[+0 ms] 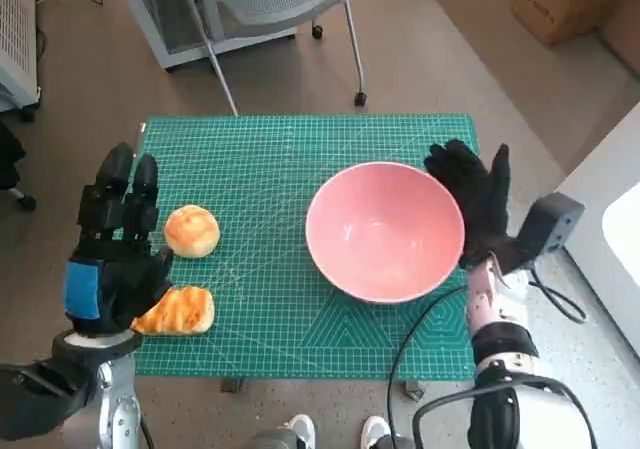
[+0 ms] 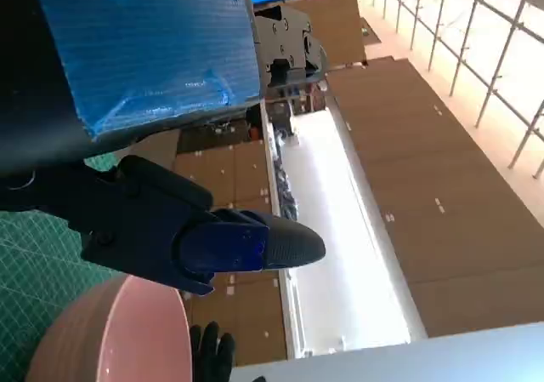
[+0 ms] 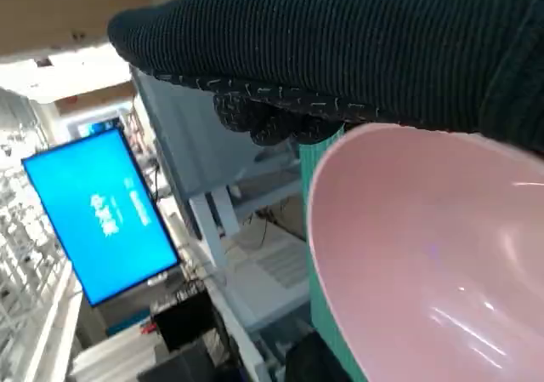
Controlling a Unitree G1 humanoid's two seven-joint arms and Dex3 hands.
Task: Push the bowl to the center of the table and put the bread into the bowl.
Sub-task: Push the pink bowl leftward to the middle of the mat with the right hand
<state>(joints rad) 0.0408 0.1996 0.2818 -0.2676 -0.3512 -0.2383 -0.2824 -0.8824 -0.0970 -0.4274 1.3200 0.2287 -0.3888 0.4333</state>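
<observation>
The green mat (image 1: 290, 159) lies bare along its far edge and in the middle strip between the round bun (image 1: 191, 231) and the pink bowl (image 1: 385, 231); a hand could pass there. The bowl fills most of the right half. The right hand (image 1: 478, 195) stands flat against the bowl's right rim, so that side is closed. On the left, the left hand (image 1: 112, 254) hangs over the near-left corner, just beside the long bread (image 1: 177, 311) and the bun. The near strip in front of the bowl is bare.
</observation>
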